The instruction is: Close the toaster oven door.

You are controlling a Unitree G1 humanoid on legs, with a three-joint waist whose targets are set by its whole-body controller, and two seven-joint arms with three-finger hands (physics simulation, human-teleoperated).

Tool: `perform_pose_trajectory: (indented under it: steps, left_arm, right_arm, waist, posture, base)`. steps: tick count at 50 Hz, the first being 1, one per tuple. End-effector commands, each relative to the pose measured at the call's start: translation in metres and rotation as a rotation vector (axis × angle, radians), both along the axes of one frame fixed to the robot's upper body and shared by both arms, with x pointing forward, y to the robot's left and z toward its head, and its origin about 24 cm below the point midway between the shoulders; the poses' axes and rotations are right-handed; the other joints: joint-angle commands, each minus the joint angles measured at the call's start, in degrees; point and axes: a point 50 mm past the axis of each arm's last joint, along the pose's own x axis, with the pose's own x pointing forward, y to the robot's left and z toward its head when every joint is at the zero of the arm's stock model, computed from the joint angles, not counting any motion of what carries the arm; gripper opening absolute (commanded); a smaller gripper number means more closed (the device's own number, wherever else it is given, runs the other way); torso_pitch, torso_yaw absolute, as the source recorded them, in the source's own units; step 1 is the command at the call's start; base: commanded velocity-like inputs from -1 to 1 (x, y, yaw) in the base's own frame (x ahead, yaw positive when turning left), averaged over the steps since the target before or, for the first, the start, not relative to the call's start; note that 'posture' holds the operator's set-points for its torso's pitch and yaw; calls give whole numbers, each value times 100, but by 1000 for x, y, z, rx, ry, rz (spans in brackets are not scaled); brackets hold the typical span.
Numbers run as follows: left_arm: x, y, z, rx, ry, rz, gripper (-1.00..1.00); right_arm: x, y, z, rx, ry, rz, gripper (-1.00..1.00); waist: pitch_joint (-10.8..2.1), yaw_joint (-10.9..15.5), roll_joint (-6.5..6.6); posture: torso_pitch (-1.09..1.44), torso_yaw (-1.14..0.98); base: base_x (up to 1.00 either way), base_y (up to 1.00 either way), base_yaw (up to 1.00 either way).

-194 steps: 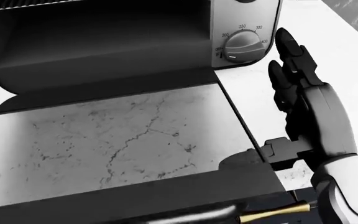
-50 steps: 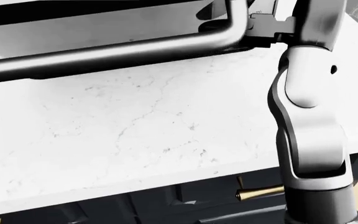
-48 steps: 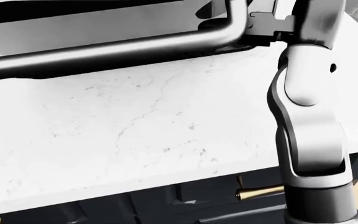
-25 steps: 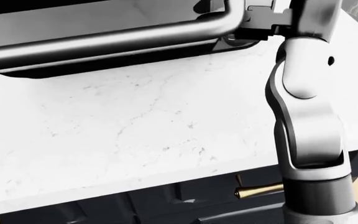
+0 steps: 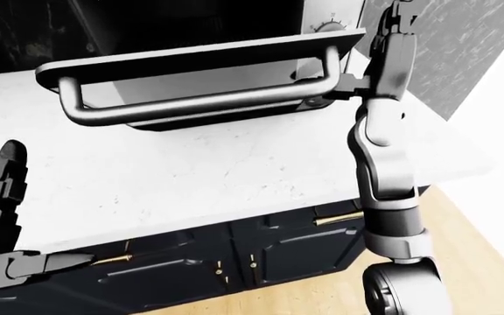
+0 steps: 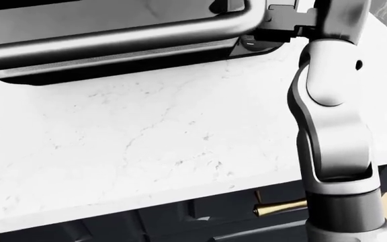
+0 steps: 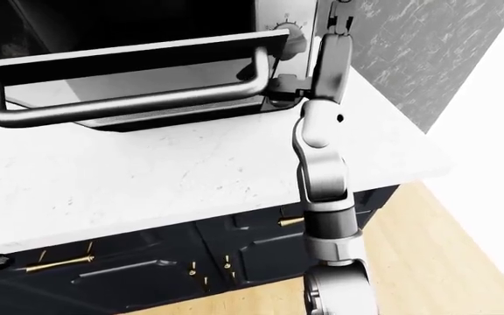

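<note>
Wooden floor and dark cabinets (image 5: 261,249) nearest, under our white marble bench (image 5: 190,170). Left hand (image 5: 3,197): low at left-eye view's left edge, fingers spread, holding nothing. Toaster oven door (image 5: 200,69): half raised above the bench, bar handle (image 5: 190,102) outward. Right hand (image 5: 392,26): beside the door's right corner, grip we cannot tell. Risk: contact at one corner may slip, letting the door drop open.
</note>
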Motion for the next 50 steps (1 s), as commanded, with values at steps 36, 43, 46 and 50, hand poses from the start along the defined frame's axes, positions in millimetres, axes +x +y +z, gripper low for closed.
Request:
perform_pose_trajectory:
  steps: [36,43,46,50]
  left_arm:
    - [-7,-42,-14,82,22,-193,100]
    - [3,-46,-17,97,29,-211,100]
    - [5,-47,-18,101,29,-215,100]
    - [8,-51,-18,107,27,-228,100]
  right_arm:
    - [-8,7,23,-5,-101,31,100]
    - [-8,9,23,-3,-99,35,100]
    - [-8,9,23,-3,-99,36,100]
    - [-9,9,24,-3,-101,38,100]
  waist:
    - [-136,109,-121]
    - [-153,119,-143]
    - [-157,120,-149]
    - [-162,121,-158]
  posture:
    - [0,0]
    - [0,0]
    - [0,0]
    - [0,0]
  base:
    - [0,0,0]
    - [0,0,0]
    - [0,0,0]
    - [0,0,0]
